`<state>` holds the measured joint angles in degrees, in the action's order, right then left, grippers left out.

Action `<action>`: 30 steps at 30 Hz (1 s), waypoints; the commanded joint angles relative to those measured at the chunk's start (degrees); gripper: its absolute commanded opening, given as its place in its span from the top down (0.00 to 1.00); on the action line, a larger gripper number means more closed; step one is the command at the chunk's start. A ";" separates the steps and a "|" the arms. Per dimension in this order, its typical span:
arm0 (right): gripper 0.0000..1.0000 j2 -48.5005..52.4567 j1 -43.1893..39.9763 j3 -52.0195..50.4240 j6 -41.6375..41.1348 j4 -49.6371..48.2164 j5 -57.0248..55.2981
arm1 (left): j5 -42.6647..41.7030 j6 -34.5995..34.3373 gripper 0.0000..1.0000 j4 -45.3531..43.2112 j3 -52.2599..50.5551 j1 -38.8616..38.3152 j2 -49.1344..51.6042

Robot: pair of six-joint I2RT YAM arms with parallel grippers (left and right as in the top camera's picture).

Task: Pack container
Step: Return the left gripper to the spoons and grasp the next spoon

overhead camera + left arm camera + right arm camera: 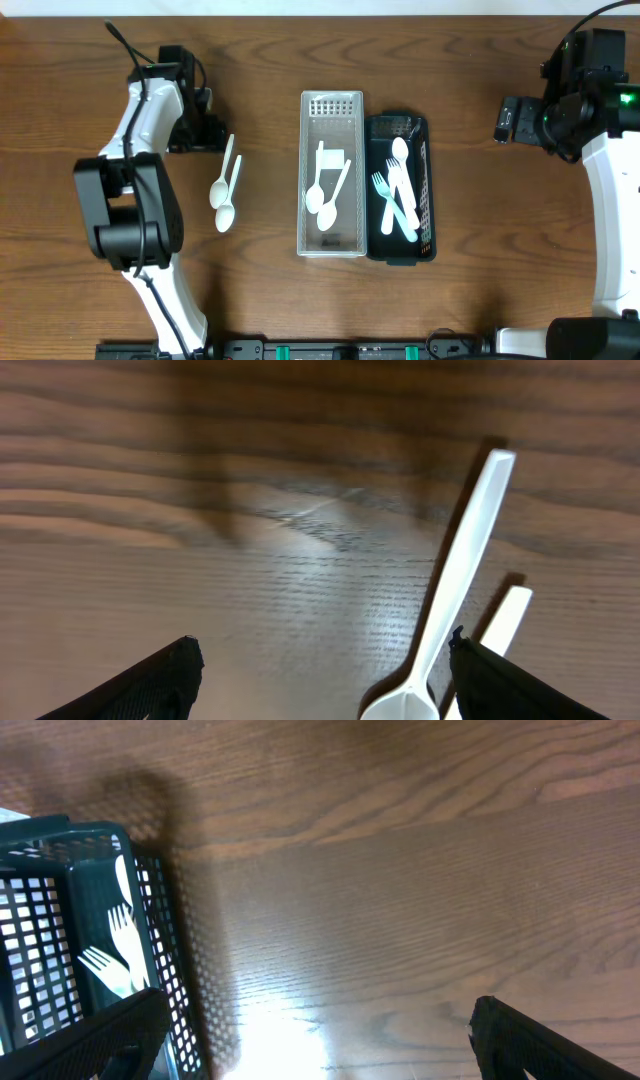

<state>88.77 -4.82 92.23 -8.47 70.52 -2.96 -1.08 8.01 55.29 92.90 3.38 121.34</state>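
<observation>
Two white plastic spoons lie side by side on the wood table at the left. My left gripper is open and empty, just beyond their handle ends. In the left wrist view one spoon lies between the open jaws near the right finger, and the second spoon's handle is beside it. A white basket holds white spoons. A dark basket next to it holds forks and a spoon. My right gripper is open and empty, to the right of the dark basket.
The two baskets stand side by side in the middle of the table. Bare wood lies between the dark basket and my right gripper. Forks show through the dark basket's open top in the right wrist view.
</observation>
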 commanded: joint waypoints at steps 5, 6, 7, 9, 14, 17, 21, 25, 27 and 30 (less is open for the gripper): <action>0.01 0.44 -0.42 -0.15 0.63 -0.07 0.17 | 0.22 1.14 0.19 -0.11 -2.89 -0.37 1.81; 0.01 0.44 -0.42 -0.17 0.63 -0.09 0.20 | 0.04 1.14 0.19 -0.13 -3.21 -0.37 1.92; 0.01 0.44 -0.42 -0.15 0.63 -0.11 0.20 | 0.00 0.94 0.19 -0.11 -3.45 -0.37 1.92; 0.01 0.44 -0.42 -0.15 0.63 -0.15 0.17 | -0.24 0.94 0.19 -0.09 -3.85 -0.42 1.92; 0.01 0.44 -0.42 -0.17 0.63 -0.20 0.20 | -2.36 0.96 0.18 -0.11 -3.87 -0.68 1.92; 0.01 0.44 -0.42 -0.17 0.63 -0.22 0.17 | -2.36 0.98 0.19 -0.24 -3.87 -0.92 1.90; 0.01 0.44 -0.42 -0.17 0.63 -0.20 0.17 | -2.36 0.98 0.19 -0.33 -3.87 -0.94 1.88; 0.01 0.44 -0.42 -0.17 0.63 -0.22 0.17 | -2.36 1.01 0.19 -0.11 -3.87 -0.94 1.88; 0.01 0.44 -0.42 -0.17 0.63 -0.22 0.17 | -2.36 1.01 0.19 0.20 -3.87 -0.94 1.90; 0.01 0.44 -0.42 -0.17 0.66 -0.22 0.20 | -2.36 1.01 0.19 0.74 -3.96 -0.94 2.01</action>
<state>88.77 -4.82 92.18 -8.47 70.46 -2.96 -3.03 8.01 55.55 89.43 2.48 122.58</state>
